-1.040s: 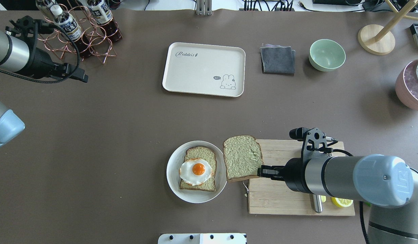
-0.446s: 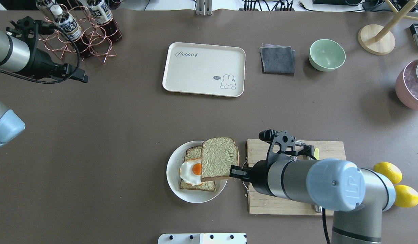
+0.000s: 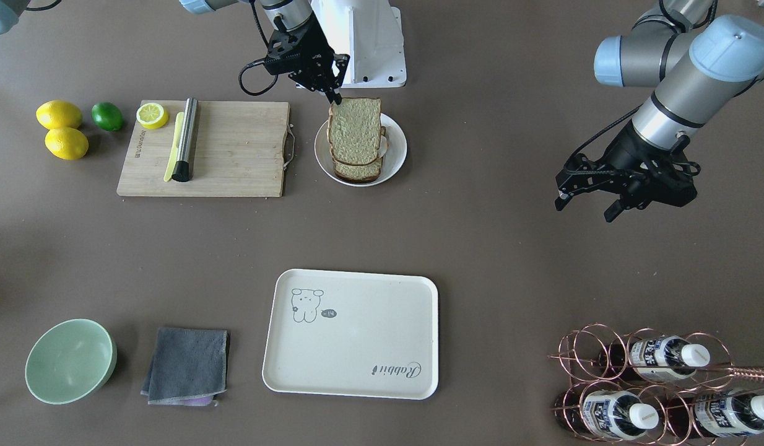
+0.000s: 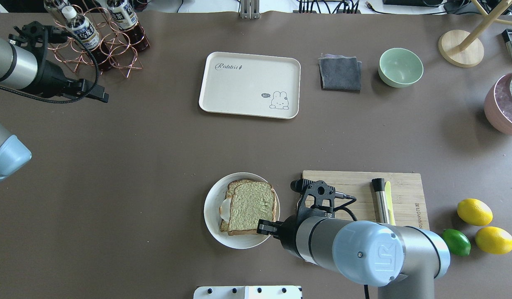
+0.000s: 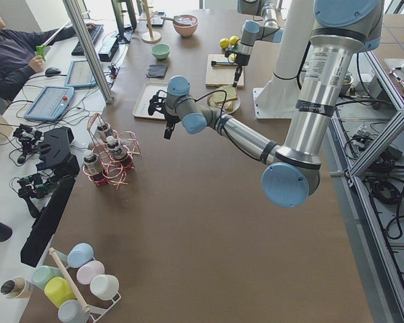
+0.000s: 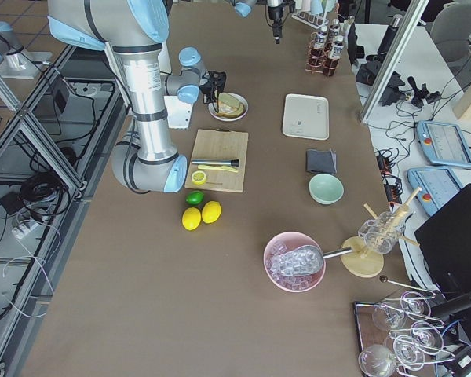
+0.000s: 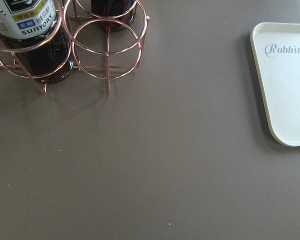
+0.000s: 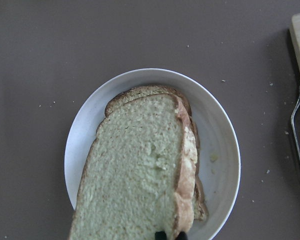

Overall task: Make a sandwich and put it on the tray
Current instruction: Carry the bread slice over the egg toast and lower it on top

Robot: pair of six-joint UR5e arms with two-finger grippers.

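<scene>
The sandwich stands on a white plate (image 4: 212,224). Its top slice (image 4: 252,206) covers the bottom slice (image 4: 235,185) and the fried egg, of which only a white edge (image 4: 224,212) shows. My right gripper (image 4: 265,227) is shut on the top slice's near right corner; it also shows in the front view (image 3: 334,94). In the right wrist view the top slice (image 8: 135,185) covers part of the plate (image 8: 220,145), its held edge slightly raised. The cream tray (image 4: 249,85) lies empty at the far middle. My left gripper (image 3: 585,207) is open and empty, far to the left.
A wooden cutting board (image 4: 351,182) with a knife (image 4: 380,199) lies right of the plate. Two lemons (image 4: 474,211) and a lime (image 4: 457,242) sit beyond it. A grey cloth (image 4: 340,73), a green bowl (image 4: 400,67) and a copper bottle rack (image 4: 102,39) stand at the back.
My right gripper has carried the top slice left from the cutting board's edge and lowered it over the egg and the bottom slice. The left arm has not moved.
</scene>
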